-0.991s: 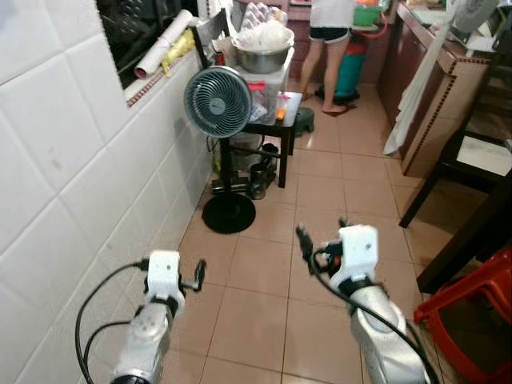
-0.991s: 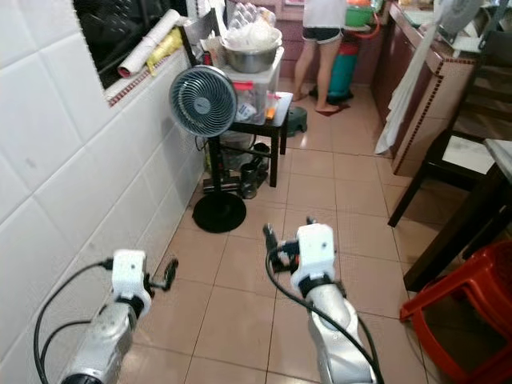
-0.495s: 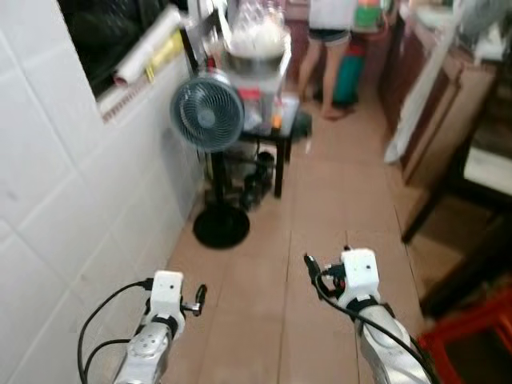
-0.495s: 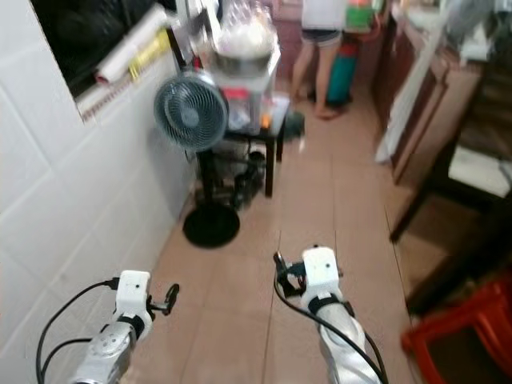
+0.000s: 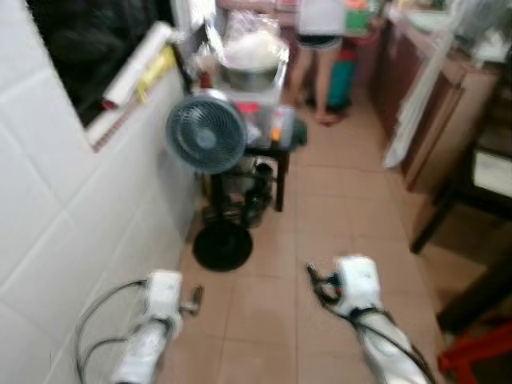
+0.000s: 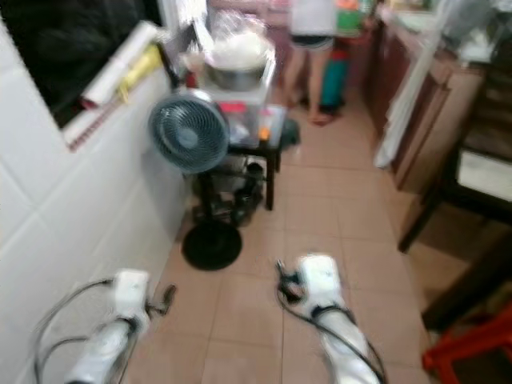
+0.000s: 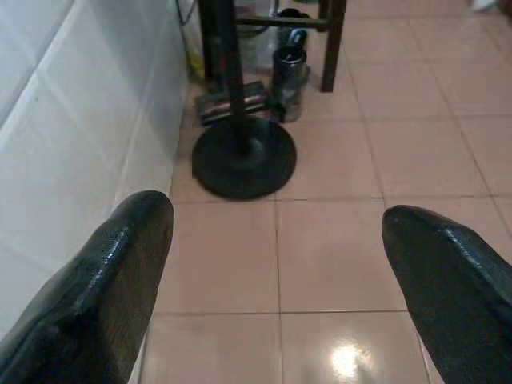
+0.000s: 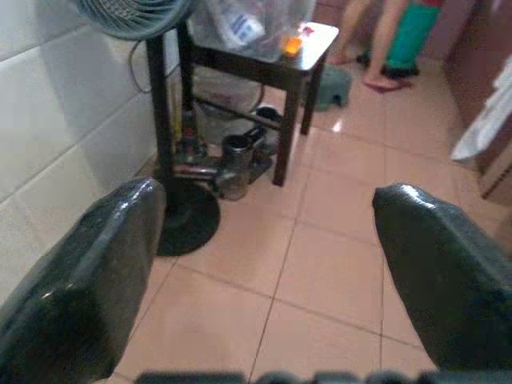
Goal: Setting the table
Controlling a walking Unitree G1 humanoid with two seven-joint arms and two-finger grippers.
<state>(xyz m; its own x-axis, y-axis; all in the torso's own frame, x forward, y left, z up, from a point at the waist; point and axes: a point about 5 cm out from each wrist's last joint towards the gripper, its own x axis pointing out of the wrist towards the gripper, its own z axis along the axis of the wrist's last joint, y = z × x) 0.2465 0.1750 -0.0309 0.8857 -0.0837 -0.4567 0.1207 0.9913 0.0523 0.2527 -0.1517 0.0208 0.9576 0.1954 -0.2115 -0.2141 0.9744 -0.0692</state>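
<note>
Glossy tiled floor (image 7: 320,256), round fan (image 5: 206,134), grippers empty.

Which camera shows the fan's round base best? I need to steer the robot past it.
The left wrist view: the fan's round base sits sharp and whole on the tiles between the open left gripper fingers. The right wrist view catches only part of it behind a finger; both eye views show it small and blurred.

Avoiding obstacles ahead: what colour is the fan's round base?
Black base, clearest in the left wrist view.
</note>
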